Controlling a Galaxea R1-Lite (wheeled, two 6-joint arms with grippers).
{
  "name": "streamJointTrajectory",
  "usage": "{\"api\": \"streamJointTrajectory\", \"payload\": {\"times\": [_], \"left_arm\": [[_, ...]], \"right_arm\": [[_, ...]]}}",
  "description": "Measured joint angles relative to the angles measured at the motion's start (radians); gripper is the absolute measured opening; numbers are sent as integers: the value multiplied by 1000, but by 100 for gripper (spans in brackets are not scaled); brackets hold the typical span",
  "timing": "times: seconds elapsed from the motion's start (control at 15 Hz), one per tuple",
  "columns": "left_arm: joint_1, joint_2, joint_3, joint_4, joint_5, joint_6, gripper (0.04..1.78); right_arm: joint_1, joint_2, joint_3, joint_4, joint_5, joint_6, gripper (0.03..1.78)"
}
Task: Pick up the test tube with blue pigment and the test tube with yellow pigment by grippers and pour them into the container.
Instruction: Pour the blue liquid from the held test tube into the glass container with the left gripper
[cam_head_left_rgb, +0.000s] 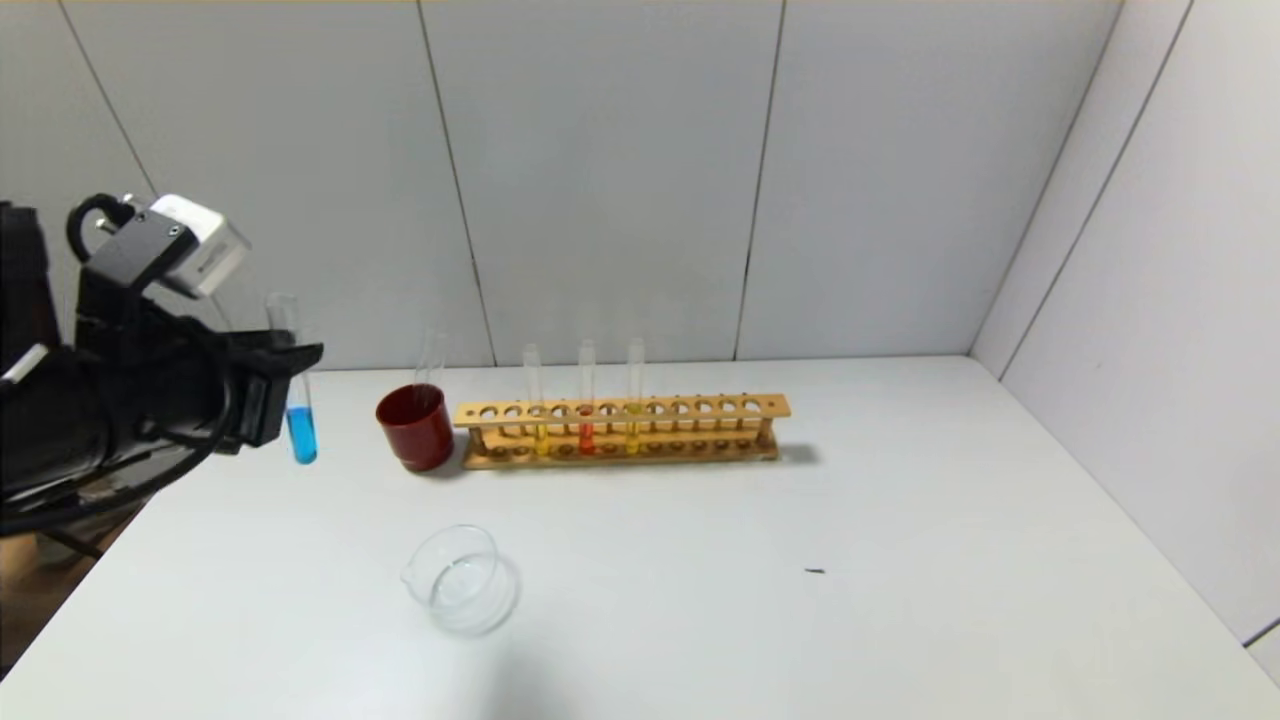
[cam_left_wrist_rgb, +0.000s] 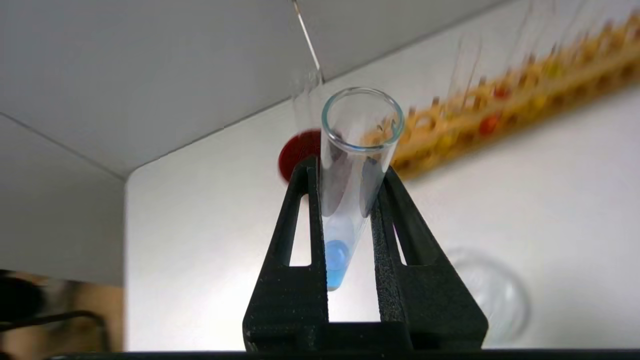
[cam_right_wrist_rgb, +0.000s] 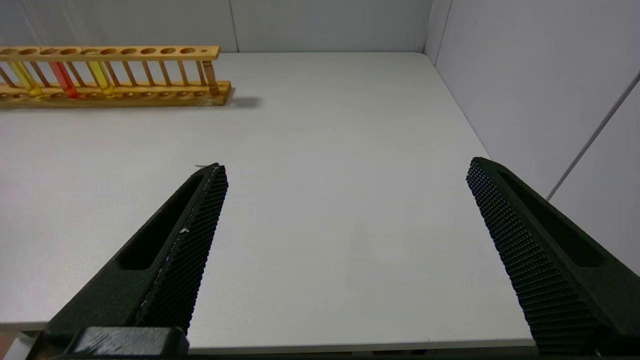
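A: Nearest the robot: right gripper (cam_right_wrist_rgb: 345, 200), fingers spread wide, holding nothing, hovering over the bare white table (cam_head_left_rgb: 900, 560) on the right side.

B: And on the left?

A: Left gripper (cam_head_left_rgb: 285, 385) raised over the table's left edge, clamped shut on the test tube with blue pigment (cam_head_left_rgb: 298, 420). Held upright, mouth up, blue liquid pooled in the rounded bottom below the fingers (cam_left_wrist_rgb: 300, 240).

B: Where to pour?

A: Container (cam_head_left_rgb: 462, 578), clear glass dish, empty-looking, on the table nearer the front, apart from the held tube and to its right.

B: Farther back?

A: Dark red cup (cam_head_left_rgb: 416, 428), then touching or just beside it the wooden rack (cam_head_left_rgb: 620, 430). In the rack, the test tube with yellow pigment (cam_head_left_rgb: 634, 400), an orange-red tube (cam_head_left_rgb: 586, 400), and another yellow one (cam_head_left_rgb: 533, 400).

B: Risks?

A: Likely several. Smooth glass pinched between two narrow fingers: possible slip or twist on tilting. Small dish: stream possibly overshooting the rim if tipped too fast or too high. Red cup close by: possibly mistaken for the target. Two yellow tubes: a chance of confusion later.
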Motion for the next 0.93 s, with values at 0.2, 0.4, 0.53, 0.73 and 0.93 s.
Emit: {"api": "streamJointTrajectory", "payload": {"times": [0.2,0.4,0.53,0.73,0.93], "left_arm": [[12,-157,130,-1,-57,165,31],[16,-267,217,-5,-151,232,31],[16,-296,278,-50,-158,266,31],[14,-286,386,-176,-160,347,31],[14,-233,424,-238,-169,429,31]], "right_arm": [[0,0,0,0,0,0,175],[0,0,0,0,0,0,175],[0,0,0,0,0,0,175],[0,0,0,0,0,0,175],[0,0,0,0,0,0,175]]}}
